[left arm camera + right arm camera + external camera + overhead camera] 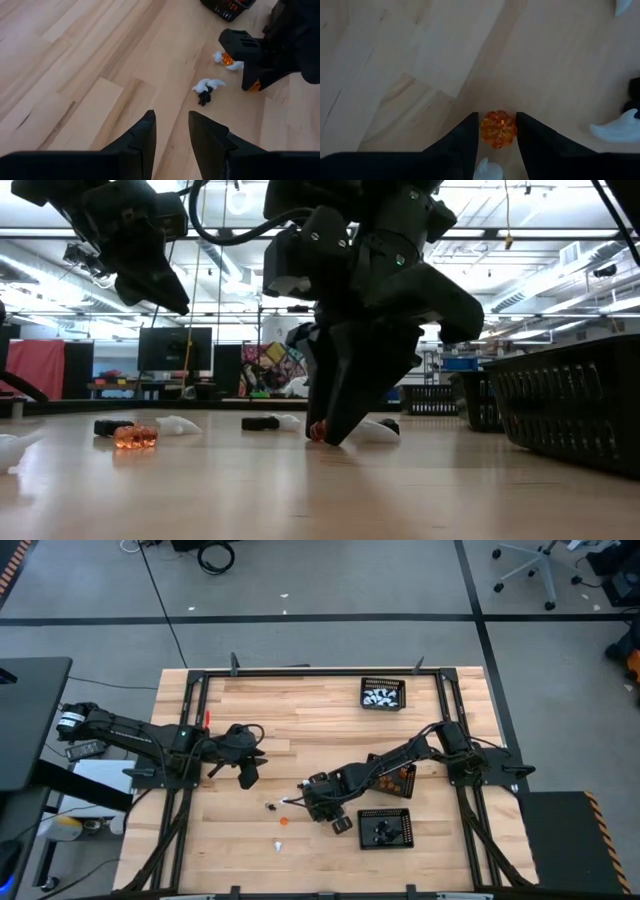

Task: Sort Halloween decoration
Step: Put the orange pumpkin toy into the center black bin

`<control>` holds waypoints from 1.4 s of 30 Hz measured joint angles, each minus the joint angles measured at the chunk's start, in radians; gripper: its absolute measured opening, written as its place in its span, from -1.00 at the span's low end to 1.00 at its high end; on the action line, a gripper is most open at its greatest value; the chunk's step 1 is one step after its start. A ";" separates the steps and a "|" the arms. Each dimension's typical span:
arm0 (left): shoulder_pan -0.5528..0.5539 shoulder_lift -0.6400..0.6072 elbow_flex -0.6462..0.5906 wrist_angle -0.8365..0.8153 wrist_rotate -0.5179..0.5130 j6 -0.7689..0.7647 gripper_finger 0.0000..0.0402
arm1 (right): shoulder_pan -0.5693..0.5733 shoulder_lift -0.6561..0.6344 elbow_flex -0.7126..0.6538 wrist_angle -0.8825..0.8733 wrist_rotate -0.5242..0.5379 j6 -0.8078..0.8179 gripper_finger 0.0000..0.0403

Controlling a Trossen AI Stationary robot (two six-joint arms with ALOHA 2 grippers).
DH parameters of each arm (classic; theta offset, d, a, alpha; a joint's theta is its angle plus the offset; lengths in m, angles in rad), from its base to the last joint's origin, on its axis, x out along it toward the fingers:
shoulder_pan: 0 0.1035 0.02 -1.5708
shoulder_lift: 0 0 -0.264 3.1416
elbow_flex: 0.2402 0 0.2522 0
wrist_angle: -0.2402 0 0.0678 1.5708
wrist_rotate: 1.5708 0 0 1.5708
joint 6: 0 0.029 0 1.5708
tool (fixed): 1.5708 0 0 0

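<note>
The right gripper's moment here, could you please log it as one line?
right gripper: on table, fingers flanking orange pumpkin | left gripper: waiting, open, empty

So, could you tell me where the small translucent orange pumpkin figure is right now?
The small translucent orange pumpkin figure sits on the wooden table between the right gripper fingers, beside a white figure.

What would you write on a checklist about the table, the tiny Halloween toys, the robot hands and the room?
Surface: light wooden table, bare over most of its top.
Job's things: orange pumpkin figure sits on the wood between the right gripper's fingers; white and black figures lie loose nearby; three black mesh trays hold sorted pieces.
Clutter: nothing seen.
Grippers: right gripper is low at the table, fingers either side of the pumpkin figure; left gripper hangs above bare wood, open, empty.
Cables: a black cable runs across the floor.
Surroundings: grey floor, office chair, shelves behind.
</note>
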 joint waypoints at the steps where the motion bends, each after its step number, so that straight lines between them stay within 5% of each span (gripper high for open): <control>1: 0.000 0.000 0.000 -0.001 -0.001 -0.004 -0.39 | -0.001 0.000 0.000 -0.001 0.000 0.002 -0.37; 7: 0.000 0.000 0.000 -0.003 -0.002 -0.009 -0.39 | -0.001 -0.001 0.000 -0.004 0.001 0.003 -0.53; 28: 0.000 0.000 0.000 -0.017 -0.002 0.028 -0.39 | -0.041 -0.026 0.071 -0.160 0.061 0.034 -0.62; 42: 0.000 0.000 0.000 -0.030 -0.020 0.028 -0.39 | -0.096 -0.230 0.072 -0.405 0.096 0.072 -0.62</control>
